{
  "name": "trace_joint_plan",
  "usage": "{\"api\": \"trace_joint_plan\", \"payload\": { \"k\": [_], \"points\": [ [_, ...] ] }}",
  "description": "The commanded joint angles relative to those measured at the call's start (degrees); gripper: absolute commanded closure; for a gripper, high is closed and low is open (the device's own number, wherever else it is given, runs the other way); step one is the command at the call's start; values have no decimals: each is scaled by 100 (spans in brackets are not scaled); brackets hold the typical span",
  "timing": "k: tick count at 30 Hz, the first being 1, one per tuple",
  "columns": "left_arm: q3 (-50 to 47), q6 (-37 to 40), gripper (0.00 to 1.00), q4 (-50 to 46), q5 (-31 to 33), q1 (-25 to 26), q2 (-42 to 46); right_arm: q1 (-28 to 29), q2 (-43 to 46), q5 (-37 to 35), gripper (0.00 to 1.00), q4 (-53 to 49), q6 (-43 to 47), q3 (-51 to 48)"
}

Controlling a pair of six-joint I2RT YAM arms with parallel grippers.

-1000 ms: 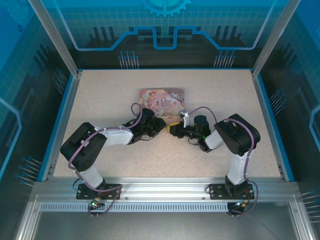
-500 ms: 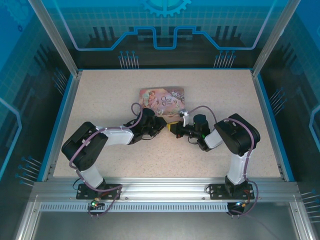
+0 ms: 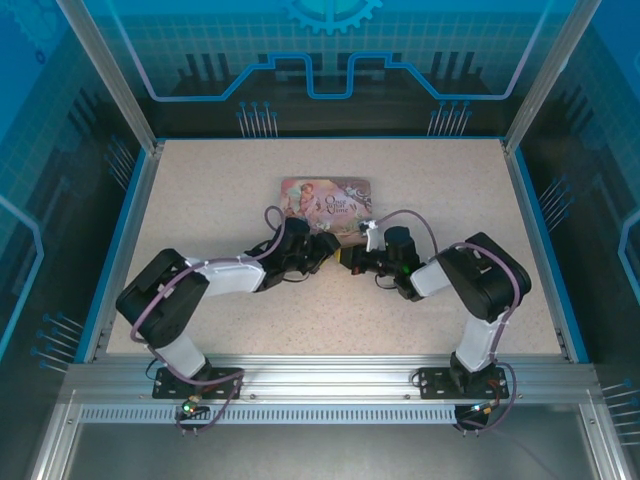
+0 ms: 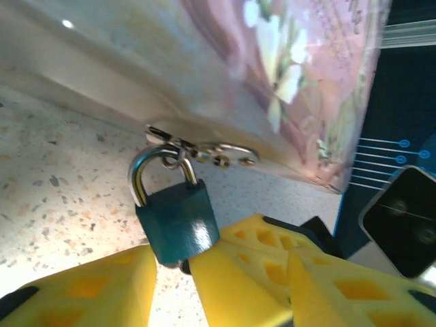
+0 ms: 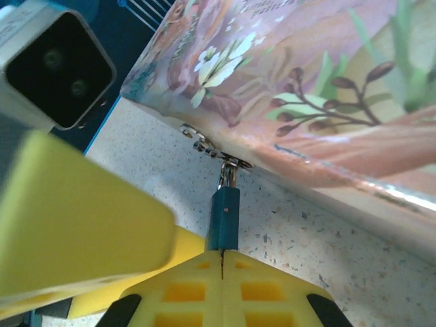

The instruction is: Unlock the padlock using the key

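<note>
1. Nearest in its own wrist view is the right gripper [image 5: 222, 262]. Its yellow pads are pressed together, with the tips butted against the 6 o'clock end of the lock body. A thin dark sliver in the seam is, I judge, the key [image 5: 222, 255]. The blade is hidden, so I cannot tell how deep it is seated.
2. The left gripper [image 4: 221, 264] reads as spread. One ribbed pad touches the body's 7 o'clock corner. The other stands apart at 3 o'clock, and the right gripper's tips sit between them.
3. The padlock [image 4: 178, 219] hangs between the two grippers, at the tin's 6 o'clock edge in the top view. It has a squarish teal body with glossy paint and softened corners. The shackle [image 4: 144, 178] is thin bright steel at 12 o'clock, both legs seated in the body. It is threaded through small metal hasp links [image 4: 204, 151].
4. Step judged: the key is at the keyway and the turn is pending.
   - Keep the key in line with the body's long axis and rotate about that axis only.
   - The lock hangs on loose links and will probably swing, so close the left pads on the flat faces first to take the torque.
   - Use light force, since the key looks thin enough to bend.
5. Farthest is the tin [image 4: 286, 68], at 12 o'clock. It is a pink rectangular box with a glossy floral print and a rolled metal lip. It lies flat on the matte, speckled table [image 4: 48, 184].
</note>
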State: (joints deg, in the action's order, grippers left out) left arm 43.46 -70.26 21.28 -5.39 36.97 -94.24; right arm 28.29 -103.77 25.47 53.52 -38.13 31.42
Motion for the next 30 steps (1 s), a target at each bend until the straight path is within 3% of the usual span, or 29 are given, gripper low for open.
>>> {"api": "trace_joint_plan", "payload": {
  "k": [1,4,9,14,23,30],
  "points": [
    [-253,97,41,442,-15,56,468,170,162,-164,100,-523,-658,54],
    [-626,-6,30,533,161,56,791,259,174,-323,100,-472,-1267,-20],
    [-1247,-247,29,573,526,50,1336,464,309,-616,100,-391,-1884,-103],
    [-1544,-454,38,686,589,0,1506,667,702,-1058,100,-906,-2055,-66],
    [-1678,-854,59,1951,642,-59,879,826,956,-1308,100,-1436,-2294,128],
    [-1728,-1095,60,2052,759,-53,704,849,889,-1283,100,-1334,-2462,147]
  ]
}}
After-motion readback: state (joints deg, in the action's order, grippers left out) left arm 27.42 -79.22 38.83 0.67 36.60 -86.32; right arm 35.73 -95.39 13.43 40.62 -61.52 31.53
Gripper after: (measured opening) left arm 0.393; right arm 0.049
